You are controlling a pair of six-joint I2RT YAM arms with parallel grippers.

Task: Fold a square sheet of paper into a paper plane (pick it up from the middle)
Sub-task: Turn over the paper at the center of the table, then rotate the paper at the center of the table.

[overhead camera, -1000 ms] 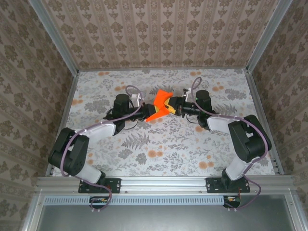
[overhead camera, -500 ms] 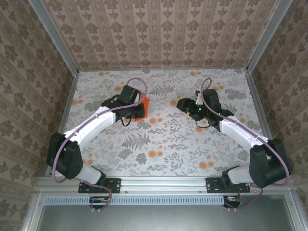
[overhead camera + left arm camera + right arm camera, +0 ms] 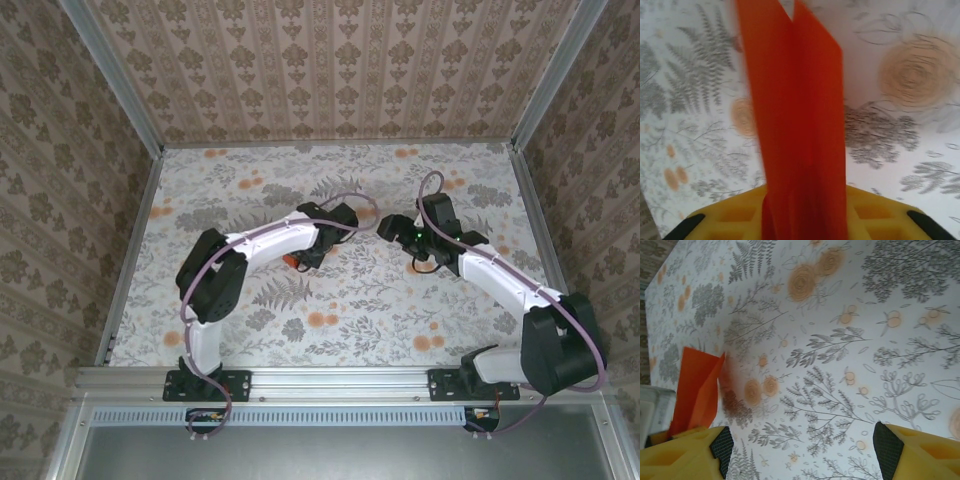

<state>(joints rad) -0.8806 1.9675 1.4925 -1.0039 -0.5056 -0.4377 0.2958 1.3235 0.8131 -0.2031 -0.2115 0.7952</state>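
Handling: treat the square sheet of paper (image 3: pixel 795 100) as thin, light, limp and easily creased; probably slippery between hard pads. Folded narrow and pinched in the left gripper (image 3: pixel 805 217), above the floral table (image 3: pixel 920 75). Take hold near the centre crease. Right gripper (image 3: pixel 800 445) spread wide, empty. No legible brand, label or writing.

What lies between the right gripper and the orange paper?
The left gripper and some bare floral tablecloth, seen in the right wrist view, from the right gripper to the paper.
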